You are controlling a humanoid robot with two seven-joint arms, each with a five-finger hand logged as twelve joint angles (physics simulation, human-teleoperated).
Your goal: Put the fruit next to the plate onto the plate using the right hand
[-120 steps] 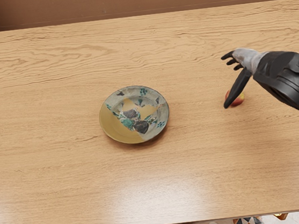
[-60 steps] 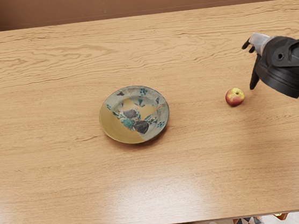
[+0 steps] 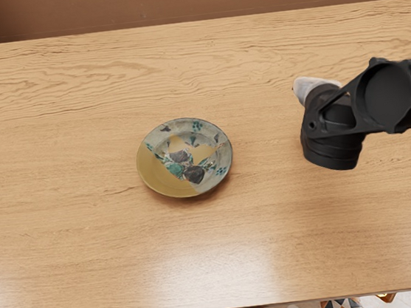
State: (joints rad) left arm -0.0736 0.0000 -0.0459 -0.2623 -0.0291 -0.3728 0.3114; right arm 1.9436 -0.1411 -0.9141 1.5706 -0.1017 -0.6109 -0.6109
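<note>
A patterned plate (image 3: 151, 171), part yellow and part grey-blue with dark motifs, lies near the middle of the wooden table. My right arm comes in from the right edge, and its black wrist (image 3: 331, 136) hangs over the spot right of the plate where a small red-yellow apple lay. The apple is hidden under the arm. Only a grey piece of the right hand (image 3: 308, 89) shows above the wrist. The hand is well to the right of the plate, apart from it.
The wooden table (image 3: 90, 249) runs across the whole view, with its front edge at the bottom and a brown wall behind. A patterned floor shows below the front edge.
The right arm drew back to the right, uncovering the apple, then swung left and down over it. The apple is now hidden. The plate has not moved.
</note>
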